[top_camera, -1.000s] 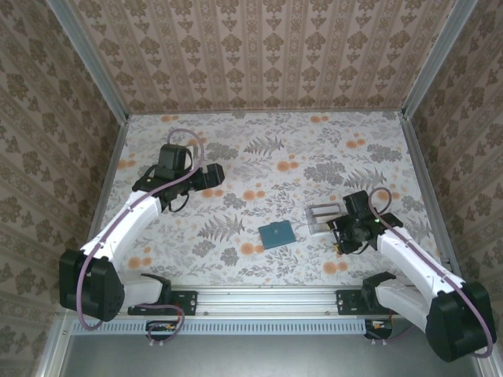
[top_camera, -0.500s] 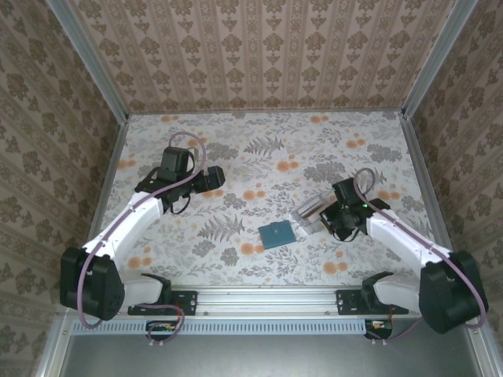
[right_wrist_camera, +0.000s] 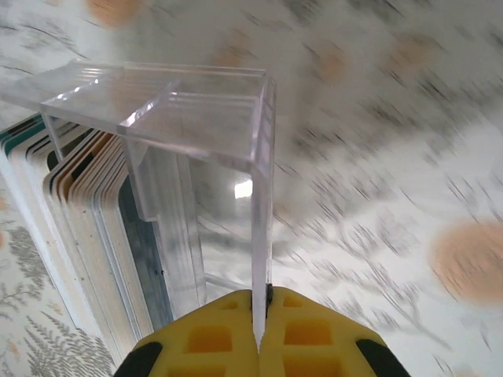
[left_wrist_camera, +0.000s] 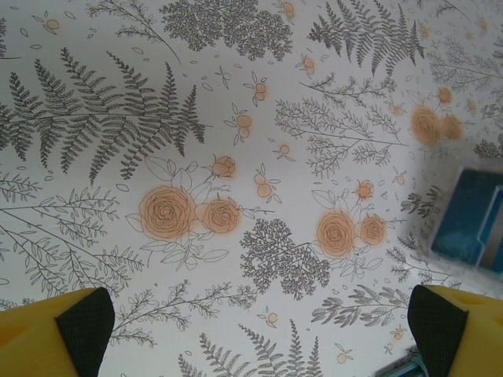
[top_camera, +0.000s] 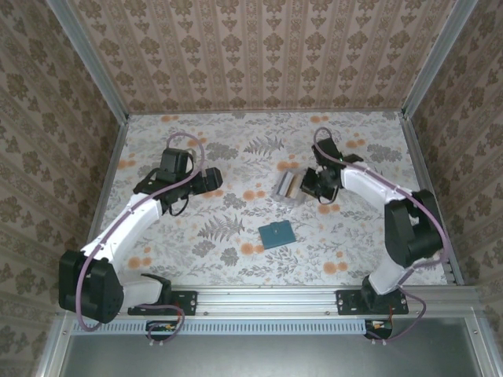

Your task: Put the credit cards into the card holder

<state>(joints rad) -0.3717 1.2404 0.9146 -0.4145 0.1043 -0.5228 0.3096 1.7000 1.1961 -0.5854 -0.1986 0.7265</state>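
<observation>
so the right fingers (right_wrist_camera: 279,330) are clamping tight on a wall of the clear card holder (right_wrist_camera: 189,102), credit cards (right_wrist_camera: 94,212) are standing in it just left of them (print's too blurry), and the left fingers (top_camera: 214,177) are hanging wide open, empty

table (top_camera: 236,133): covered with a pale print of grey ferns and orange roses; a metal rail is fixed along its near edge.
wallet (top_camera: 277,234): dark teal, laid flat near the middle, toward the near edge.
card holder (top_camera: 288,186): clear plastic, seen beyond the wallet, apart from it; contact with the table cannot be told.
</observation>
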